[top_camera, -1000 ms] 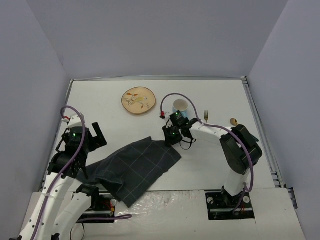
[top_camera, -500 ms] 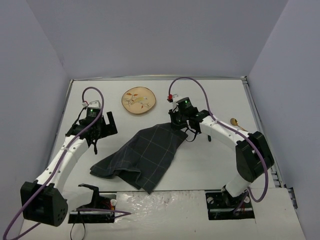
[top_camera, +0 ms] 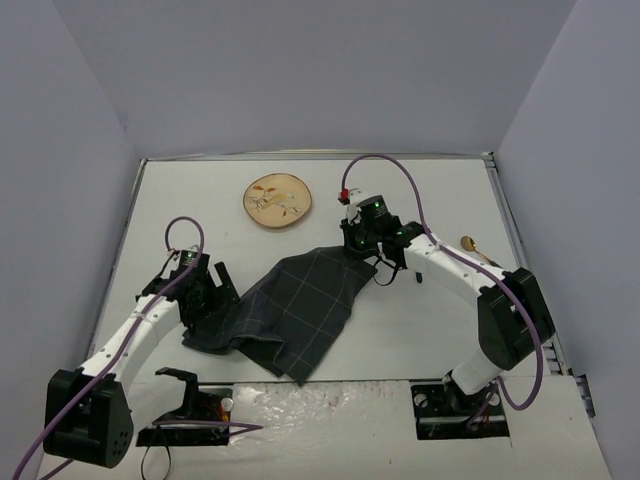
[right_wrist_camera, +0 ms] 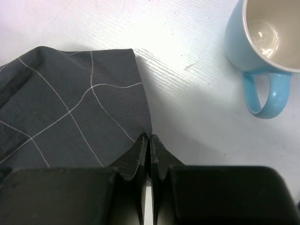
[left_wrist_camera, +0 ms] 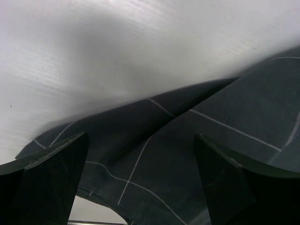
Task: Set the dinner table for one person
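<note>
The left gripper (top_camera: 207, 292) is noted at the left edge of the placemat (top_camera: 290, 305), jaws spread wide and nothing held. In the left wrist view, cloth is seen lying below and between the fingers (left_wrist_camera: 51, 178). The placemat is found rumpled and folded on itself, askew on the near middle of the dinner table (top_camera: 430, 190). A plate (top_camera: 277, 200) is set beyond it, apart. The right gripper (top_camera: 365, 240) is clenched on the placemat's far corner. For a good spread, a single layer should be pinched at the left edge before the cloth is drawn taut, and the pull kept low. A blue mug (right_wrist_camera: 262, 42), near that corner, is shown only in the right wrist view. A spoon (top_camera: 473, 246) is seen only from above.
</note>
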`<state>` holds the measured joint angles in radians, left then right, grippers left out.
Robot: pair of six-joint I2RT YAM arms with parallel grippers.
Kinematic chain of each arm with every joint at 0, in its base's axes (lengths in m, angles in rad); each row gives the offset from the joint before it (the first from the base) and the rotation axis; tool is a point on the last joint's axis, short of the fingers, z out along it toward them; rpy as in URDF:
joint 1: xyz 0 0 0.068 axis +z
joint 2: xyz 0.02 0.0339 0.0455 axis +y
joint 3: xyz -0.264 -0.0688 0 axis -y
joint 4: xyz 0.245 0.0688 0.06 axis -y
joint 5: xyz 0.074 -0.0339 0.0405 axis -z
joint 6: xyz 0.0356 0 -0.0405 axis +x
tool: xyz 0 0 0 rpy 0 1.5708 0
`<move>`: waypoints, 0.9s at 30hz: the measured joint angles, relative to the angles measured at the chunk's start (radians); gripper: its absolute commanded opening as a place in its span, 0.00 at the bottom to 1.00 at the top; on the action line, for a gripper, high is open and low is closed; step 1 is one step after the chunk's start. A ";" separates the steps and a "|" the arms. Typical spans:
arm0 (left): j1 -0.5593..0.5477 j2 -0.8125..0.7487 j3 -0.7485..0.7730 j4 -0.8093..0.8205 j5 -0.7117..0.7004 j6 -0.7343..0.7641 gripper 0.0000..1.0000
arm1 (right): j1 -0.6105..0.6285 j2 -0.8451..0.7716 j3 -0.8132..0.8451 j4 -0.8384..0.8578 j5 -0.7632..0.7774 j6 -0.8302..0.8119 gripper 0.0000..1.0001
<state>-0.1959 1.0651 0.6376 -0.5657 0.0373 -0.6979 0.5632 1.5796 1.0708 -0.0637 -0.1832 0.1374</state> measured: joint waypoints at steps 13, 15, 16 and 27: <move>0.001 0.011 -0.131 0.064 -0.109 -0.171 0.34 | 0.000 -0.018 -0.009 0.004 -0.038 0.020 0.00; 0.002 0.029 -0.130 0.083 -0.119 -0.180 0.15 | 0.000 -0.018 -0.009 0.005 -0.044 0.022 0.00; 0.002 0.038 -0.129 0.094 -0.121 -0.185 0.04 | 0.000 -0.018 -0.009 0.005 -0.049 0.024 0.00; 0.002 0.020 -0.034 0.102 -0.115 -0.157 0.00 | 0.000 -0.018 0.066 0.000 -0.074 0.033 0.00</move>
<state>-0.1936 1.0849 0.6034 -0.4639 -0.0772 -0.8550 0.5636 1.5615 1.1367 -0.0633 -0.2568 0.1708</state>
